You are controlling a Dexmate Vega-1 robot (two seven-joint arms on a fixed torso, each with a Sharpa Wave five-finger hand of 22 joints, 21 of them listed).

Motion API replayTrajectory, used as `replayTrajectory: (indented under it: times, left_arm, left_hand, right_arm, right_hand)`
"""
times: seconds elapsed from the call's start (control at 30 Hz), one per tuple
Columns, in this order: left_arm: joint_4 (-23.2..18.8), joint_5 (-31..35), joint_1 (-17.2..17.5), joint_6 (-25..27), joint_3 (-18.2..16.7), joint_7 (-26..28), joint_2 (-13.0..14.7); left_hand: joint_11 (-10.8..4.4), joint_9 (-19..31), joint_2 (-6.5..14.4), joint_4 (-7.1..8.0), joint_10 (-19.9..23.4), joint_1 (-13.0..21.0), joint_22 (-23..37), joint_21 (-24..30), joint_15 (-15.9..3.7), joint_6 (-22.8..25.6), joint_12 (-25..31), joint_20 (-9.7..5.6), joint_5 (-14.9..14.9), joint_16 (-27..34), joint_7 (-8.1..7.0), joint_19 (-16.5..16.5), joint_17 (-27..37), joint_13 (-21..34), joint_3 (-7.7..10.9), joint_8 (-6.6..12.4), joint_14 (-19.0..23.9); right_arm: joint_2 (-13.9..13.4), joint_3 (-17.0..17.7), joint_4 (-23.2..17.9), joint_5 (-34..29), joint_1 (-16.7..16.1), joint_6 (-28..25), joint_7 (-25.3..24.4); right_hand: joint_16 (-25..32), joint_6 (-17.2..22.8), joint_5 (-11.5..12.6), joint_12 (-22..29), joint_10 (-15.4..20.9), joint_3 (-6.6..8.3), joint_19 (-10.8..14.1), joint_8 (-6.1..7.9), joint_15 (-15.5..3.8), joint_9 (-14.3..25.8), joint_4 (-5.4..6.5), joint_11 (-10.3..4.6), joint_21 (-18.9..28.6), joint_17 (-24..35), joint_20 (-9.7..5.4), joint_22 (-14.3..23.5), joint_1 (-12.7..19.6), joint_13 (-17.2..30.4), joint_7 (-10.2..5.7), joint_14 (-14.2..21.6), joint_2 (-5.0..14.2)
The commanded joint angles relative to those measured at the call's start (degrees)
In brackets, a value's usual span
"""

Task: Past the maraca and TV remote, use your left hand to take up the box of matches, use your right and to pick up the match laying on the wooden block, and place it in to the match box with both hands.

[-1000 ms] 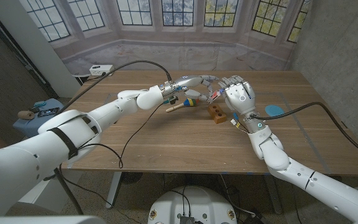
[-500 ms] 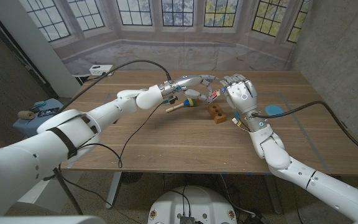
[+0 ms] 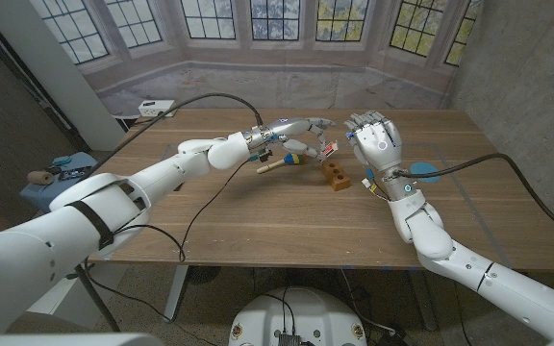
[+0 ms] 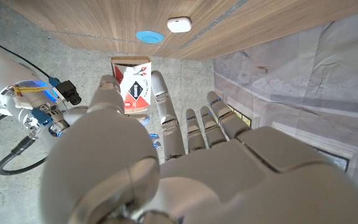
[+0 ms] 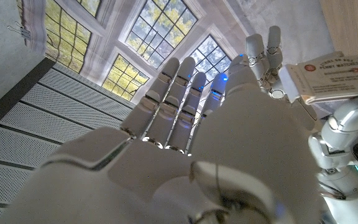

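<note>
Matchbox (image 3: 329, 147) is hanging pinched in the left hand (image 3: 301, 128) fingers, just beside the right hand (image 3: 374, 144), whose fingers are held nearly still, apparently empty.

Matt wooden table (image 3: 258, 216); glossy white plastic hands; printed card matchbox (image 4: 134, 90).

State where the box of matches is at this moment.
In the head view, the box of matches is held up off the table in the left hand, above the wooden block and just beside the raised right hand.
</note>
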Motion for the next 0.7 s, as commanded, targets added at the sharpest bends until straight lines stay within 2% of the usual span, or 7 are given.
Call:
replayTrajectory:
  times: [0.03, 0.7]
  left_arm:
    - [-1.7, -0.1, 0.8, 0.9, -0.9, -1.9, 1.4]
    - [-3.6, -0.2, 1.3, 2.3, -1.6, -4.7, 2.9]
  left_hand:
    - [-0.02, 0.2, 1.4, -0.01, -0.1, 0.9, 0.3, 0.0, 0.04, -0.3, 0.0, -0.24, 0.4, -0.2, -0.02, -0.3, 0.1, 0.2, -0.2, 0.29, -0.2]
    - [0.21, 0.2, 1.4, -0.04, -0.2, 0.9, 0.3, 0.0, 0.09, -0.6, 0.0, -0.32, 0.4, -0.2, 0.09, -0.4, 0.1, 0.2, -0.2, 0.25, -0.3]
  right_arm:
    - [0.5, 1.0, -0.5, 2.3, 0.0, 0.7, 1.1]
    - [1.9, 2.2, -0.3, 6.6, 0.8, 1.8, 2.0]
  right_hand:
    - [0.2, -0.4, 0.3, 0.4, -0.2, 0.06, -0.1, -0.12, -5.82, -0.1, 0.06, -0.29, -0.2, 0.3, -2.8, 0.1, -0.7, 0.0, 0.06, -0.4, 0.02]
    - [0.3, -0.5, 0.2, 0.5, -0.5, -0.11, 0.0, -0.11, -5.73, -0.1, 0.31, -0.33, -0.2, 0.4, -2.88, 0.0, -1.5, -0.1, -0.01, -0.6, 0.17]
